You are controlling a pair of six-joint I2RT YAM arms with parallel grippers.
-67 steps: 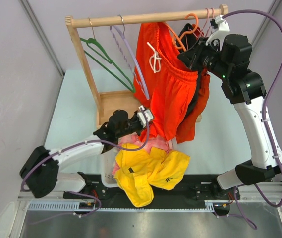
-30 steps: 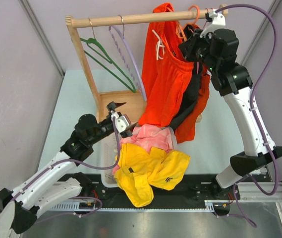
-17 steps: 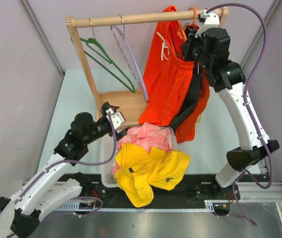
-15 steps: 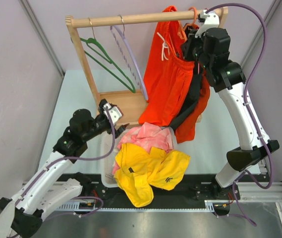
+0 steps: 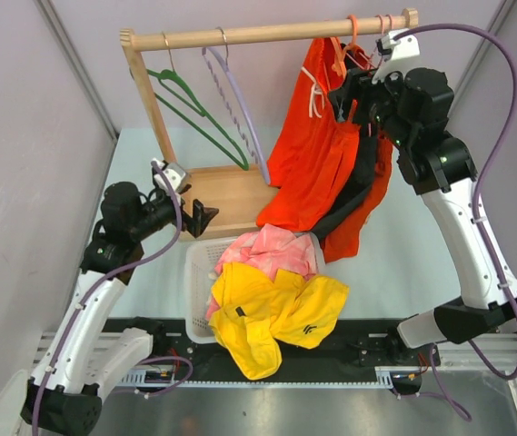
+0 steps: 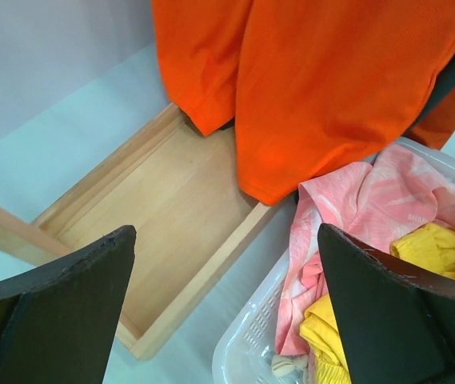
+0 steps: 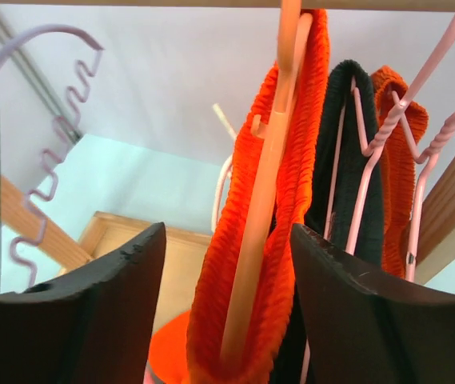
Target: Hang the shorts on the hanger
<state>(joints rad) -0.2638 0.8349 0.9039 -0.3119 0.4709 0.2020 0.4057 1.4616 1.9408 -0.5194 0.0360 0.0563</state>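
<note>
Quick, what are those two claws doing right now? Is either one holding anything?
Left gripper: open, holding nothing.
Right gripper: open, not gripping; the shorts and hanger show between its fingers.

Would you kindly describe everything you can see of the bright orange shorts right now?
The shorts are bright orange, soft-looking fabric with a ribbed elastic waistband and white drawstring. The waistband is draped over the orange hanger, hooked on the wooden rail. They hang slack, legs down, hems low over the rack's wooden base beside the white basket. The jaws of the right gripper stand open on either side, not gripping.
</note>
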